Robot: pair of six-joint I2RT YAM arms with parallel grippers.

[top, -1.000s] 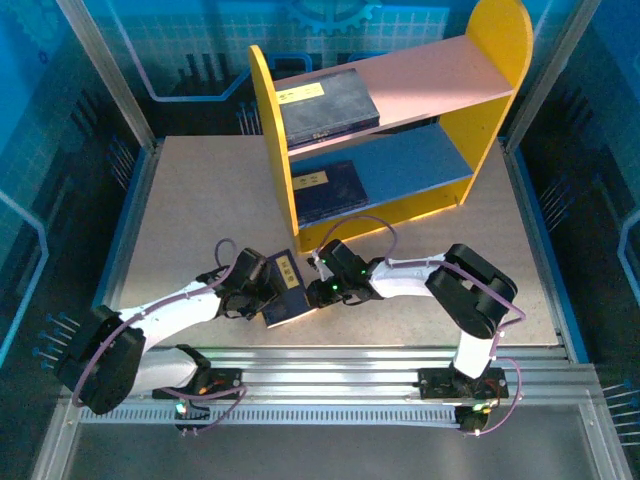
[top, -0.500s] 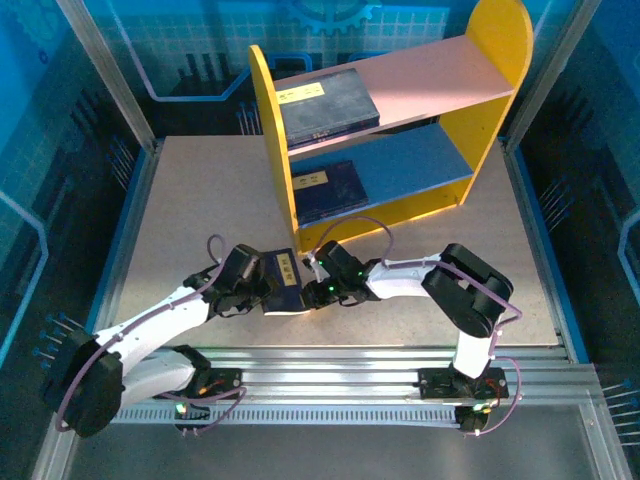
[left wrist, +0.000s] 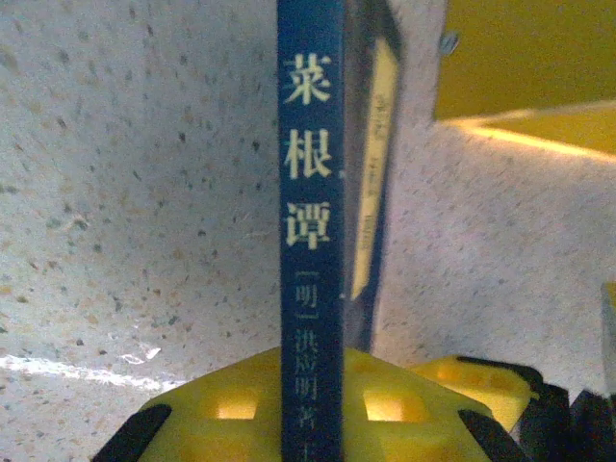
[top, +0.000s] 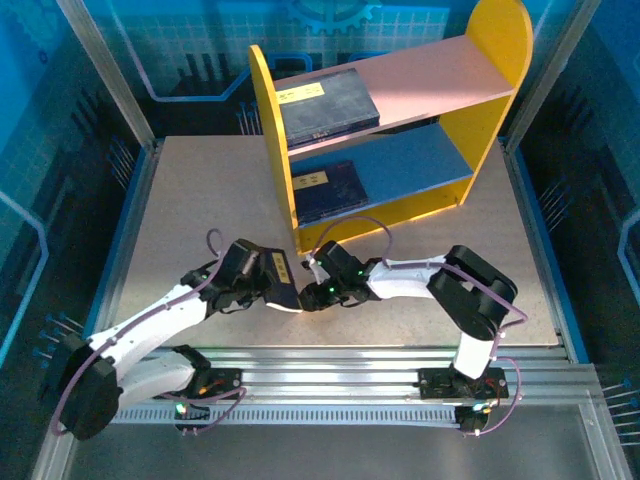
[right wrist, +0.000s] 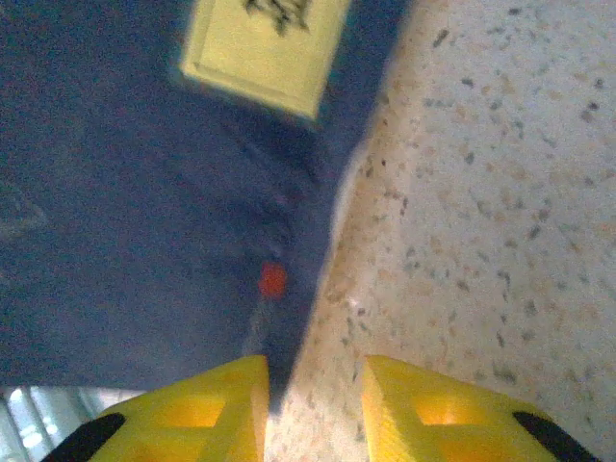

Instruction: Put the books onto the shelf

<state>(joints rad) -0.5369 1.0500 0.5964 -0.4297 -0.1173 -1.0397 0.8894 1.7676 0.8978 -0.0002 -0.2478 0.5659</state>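
Observation:
A navy book (top: 283, 277) stands on edge on the table in front of the shelf (top: 268, 130). My left gripper (top: 264, 283) is shut on it; in the left wrist view the book's spine (left wrist: 311, 212) runs up from between the yellow fingers (left wrist: 207, 409) of the left gripper (left wrist: 313, 409). My right gripper (top: 311, 291) sits just right of the book, open. Its fingers (right wrist: 433, 409) stand apart over bare table, and the book's cover (right wrist: 144, 192) lies by the left one. Two more books rest on the shelf, one on the pink board (top: 325, 102) and one on the blue board (top: 325, 190).
The shelf's yellow side panel (left wrist: 529, 58) rises close behind the held book. The right parts of the pink board (top: 440, 75) and blue board (top: 420, 165) are bare. Metal rails (top: 330, 365) run along the table's near edge.
The left gripper has shut on the book, which has tipped from lying slanted to standing on edge. The right gripper's fingers have parted and let go of it.

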